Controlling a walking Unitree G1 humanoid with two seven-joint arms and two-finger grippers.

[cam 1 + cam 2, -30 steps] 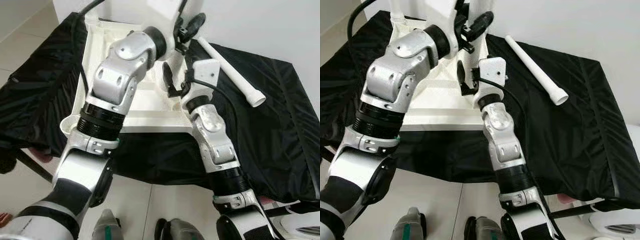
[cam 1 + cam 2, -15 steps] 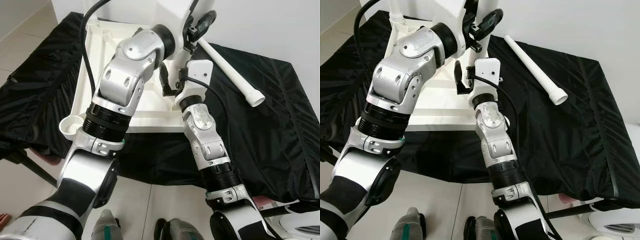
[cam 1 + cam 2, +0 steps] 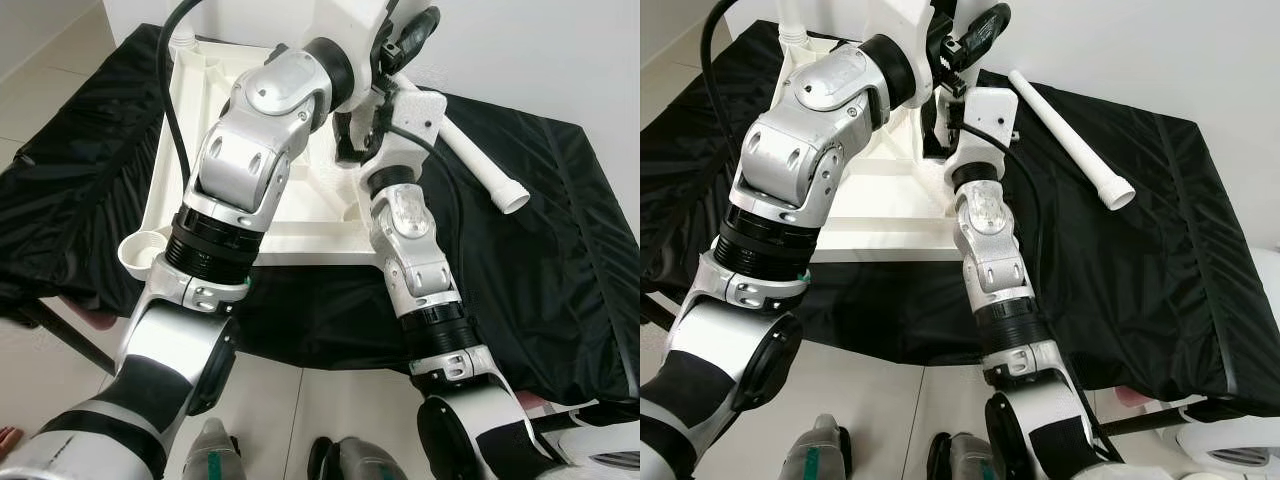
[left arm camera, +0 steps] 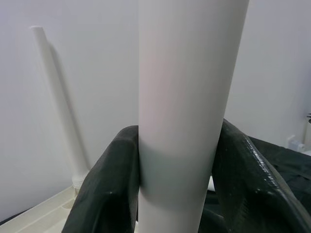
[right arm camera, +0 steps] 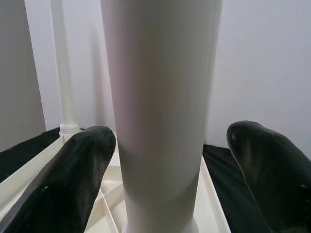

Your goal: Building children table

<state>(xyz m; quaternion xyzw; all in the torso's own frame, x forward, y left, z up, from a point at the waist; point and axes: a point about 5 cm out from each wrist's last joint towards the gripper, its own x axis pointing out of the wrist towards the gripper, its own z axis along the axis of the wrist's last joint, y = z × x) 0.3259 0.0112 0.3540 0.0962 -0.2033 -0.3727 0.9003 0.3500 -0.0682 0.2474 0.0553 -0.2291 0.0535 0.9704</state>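
Since a second ago the right gripper point(image 5: 165, 184) has lifted up and in toward the upright table leg point(image 5: 160, 111), fingers spread either side, not touching. Left gripper point(image 4: 177, 179) pinches that leg higher up, pads flat on it. Leg stands on the upturned white tabletop point(image 3: 300, 215), which lies on black cloth point(image 3: 520, 290). Looks light, stiff, smooth plastic; likely slippery, best gripped low. Spare leg point(image 3: 480, 165) lies off to the right.

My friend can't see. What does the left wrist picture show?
The left gripper has its two black fingers pressed against the sides of a thick white table leg that stands upright. Behind it, another thin white leg stands in the white tabletop by a white wall.
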